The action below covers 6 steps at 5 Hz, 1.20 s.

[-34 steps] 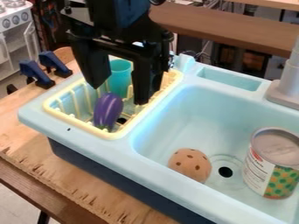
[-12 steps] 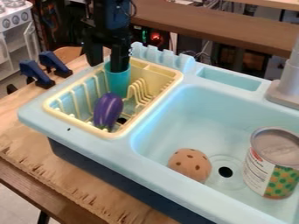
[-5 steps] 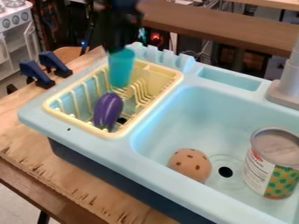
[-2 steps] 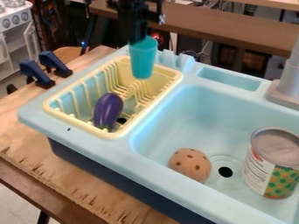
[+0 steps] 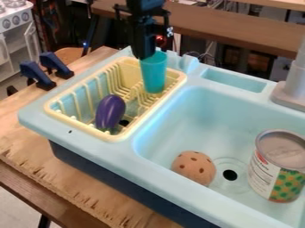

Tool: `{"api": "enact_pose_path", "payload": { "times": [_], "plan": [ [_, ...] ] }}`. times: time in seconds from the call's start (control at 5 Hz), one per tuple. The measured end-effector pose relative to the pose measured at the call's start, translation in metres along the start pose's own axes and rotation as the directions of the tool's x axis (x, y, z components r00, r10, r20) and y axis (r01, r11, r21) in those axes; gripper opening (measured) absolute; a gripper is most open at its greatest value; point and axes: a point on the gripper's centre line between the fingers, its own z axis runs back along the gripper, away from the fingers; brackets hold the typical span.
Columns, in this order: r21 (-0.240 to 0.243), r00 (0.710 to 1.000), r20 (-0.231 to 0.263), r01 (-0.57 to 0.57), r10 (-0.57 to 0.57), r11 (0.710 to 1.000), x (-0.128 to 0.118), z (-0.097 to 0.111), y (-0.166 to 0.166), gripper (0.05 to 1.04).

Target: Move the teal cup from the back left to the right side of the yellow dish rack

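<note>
Above the far end of a yellow dish rack (image 5: 74, 125): one black pincer (image 5: 147, 54), pointing down, its two sides clamped on the rim of a cup. Item, the cup (image 5: 154, 75): teal, tapered, mouth up, hanging directly beneath the pincer and a little toward the view's right; long axis near upright, close to the line of the pincer itself, narrower base lowermost. Cup's station: at the far, right-hand part of the rack, beside the side nearest the main basin; whether its base touches the wires cannot be told. Item, one toy eggplant (image 5: 110, 112): purple, lying in the near part of the rack, apart from the cup, green stem end toward the near rim. Housing: one light-blue toy sink (image 5: 35, 116), the rack set in its left-hand section as viewed. In the main basin: one tan toy cookie with brown spots, to the left of the drain (image 5: 230, 175); one tin can (image 5: 277, 164), upright, with a patterned label, to the right of it. Fixture: one grey faucet (image 5: 291, 87) at the far right. Support: one wooden counter (image 5: 33, 142), bearing the sink; two dark-blue clamps (image 5: 56, 65) at its far left edge.
</note>
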Motion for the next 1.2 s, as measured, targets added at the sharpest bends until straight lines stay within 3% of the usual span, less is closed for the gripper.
{"api": "enact_pose_path", "payload": {
  "times": [0.2,0.4,0.6,1.0,1.2],
  "plan": [
    [-0.018,1.000,0.005,0.002,-0.002,1.000,0.002,-0.002,-0.004,0.083],
    [-0.019,1.000,-0.024,0.018,-0.018,1.000,0.003,-0.011,-0.010,0.104],
    [-0.009,0.999,-0.036,0.018,-0.018,1.000,0.002,-0.012,-0.008,0.286],
    [-0.017,0.998,-0.059,0.021,-0.022,1.000,0.000,-0.014,-0.007,0.873],
    [-0.012,0.999,-0.043,0.019,-0.019,1.000,0.001,0.000,-0.009,1.011]
  ]
}}
